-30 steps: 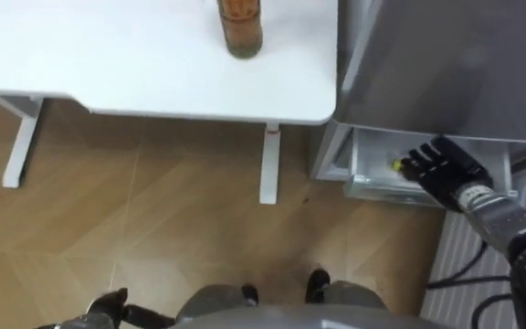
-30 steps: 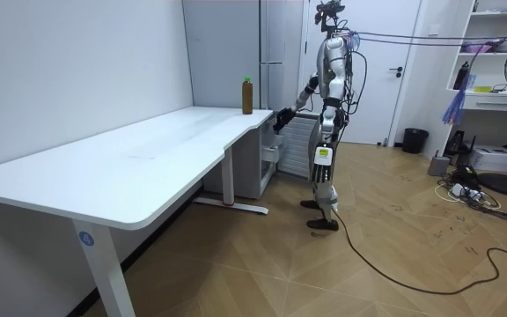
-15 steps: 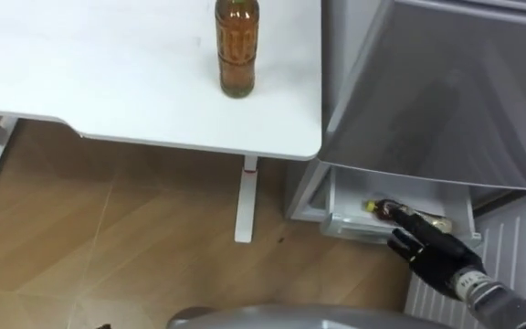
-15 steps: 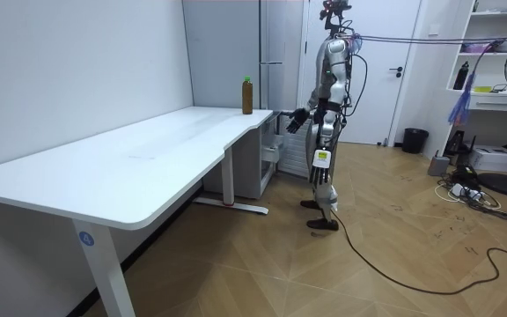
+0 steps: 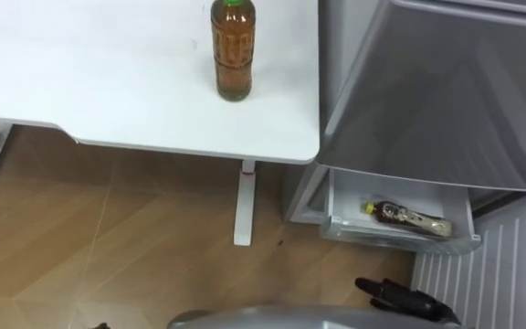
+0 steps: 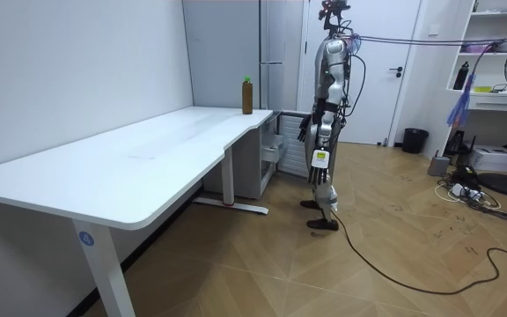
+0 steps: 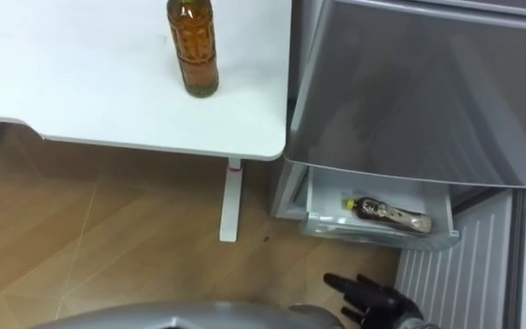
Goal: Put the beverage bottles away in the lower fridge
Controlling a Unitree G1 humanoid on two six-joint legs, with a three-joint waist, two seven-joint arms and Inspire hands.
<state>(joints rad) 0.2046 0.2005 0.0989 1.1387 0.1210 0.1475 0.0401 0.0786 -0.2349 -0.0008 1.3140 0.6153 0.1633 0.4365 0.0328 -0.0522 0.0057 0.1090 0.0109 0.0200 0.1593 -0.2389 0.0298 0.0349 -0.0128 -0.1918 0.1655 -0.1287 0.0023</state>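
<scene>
1 bottle [image 5: 231, 50] stands upright on the table [image 5: 80, 82], forward and left of the right hand [image 5: 400, 297], which hangs low, fingers loose and empty. A 2nd bottle [image 5: 407, 216] lies flat in the open fridge drawer [image 5: 400, 239].

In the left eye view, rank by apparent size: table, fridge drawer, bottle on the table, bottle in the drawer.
table
fridge drawer
bottle on the table
bottle in the drawer
The bottles' true sizes are unsure: one sits nearer the camera.
</scene>
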